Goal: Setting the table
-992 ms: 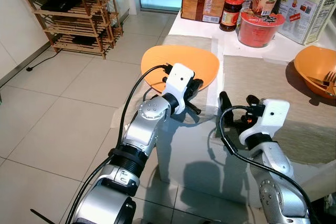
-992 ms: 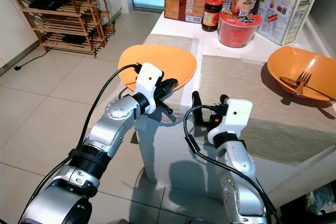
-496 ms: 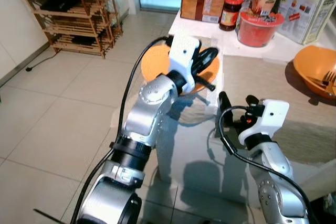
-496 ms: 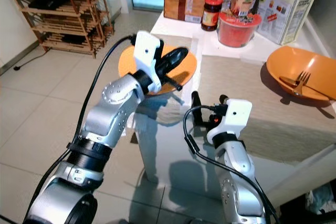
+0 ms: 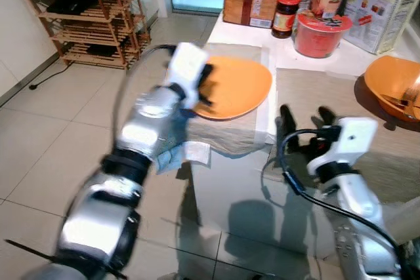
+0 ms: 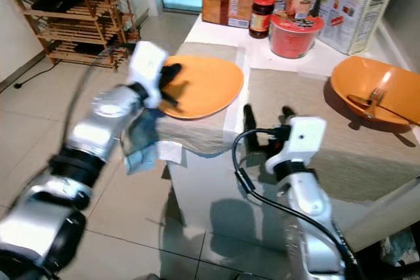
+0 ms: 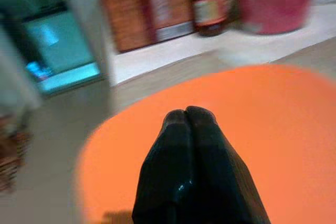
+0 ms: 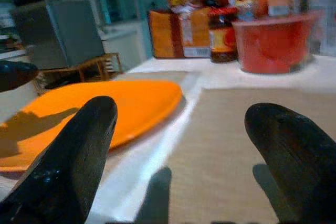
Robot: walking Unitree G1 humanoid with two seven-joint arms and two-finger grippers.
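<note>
An orange plate (image 5: 236, 86) lies on a beige placemat (image 5: 230, 132) at the table's left corner. My left gripper (image 5: 205, 88) is blurred with motion at the plate's left rim. In the left wrist view its fingers (image 7: 186, 116) are pressed shut with nothing between them, over the orange plate (image 7: 262, 129). My right gripper (image 5: 305, 117) hovers open over the table's near edge, to the right of the plate, its fingers (image 8: 79, 150) wide apart and empty. A second orange bowl (image 6: 367, 90) holding a fork (image 6: 375, 100) sits at the far right.
A red tub (image 5: 319, 34), a jar (image 5: 283, 14), boxes and a white bag (image 5: 387, 4) crowd the back of the table. A second beige placemat (image 5: 341, 93) lies ahead of my right gripper. A wooden rack (image 5: 85, 21) stands on the tiled floor at the left.
My left arm has swung from above the plate's middle out to its left rim, moving fast. The right gripper has stayed open in about the same place.
</note>
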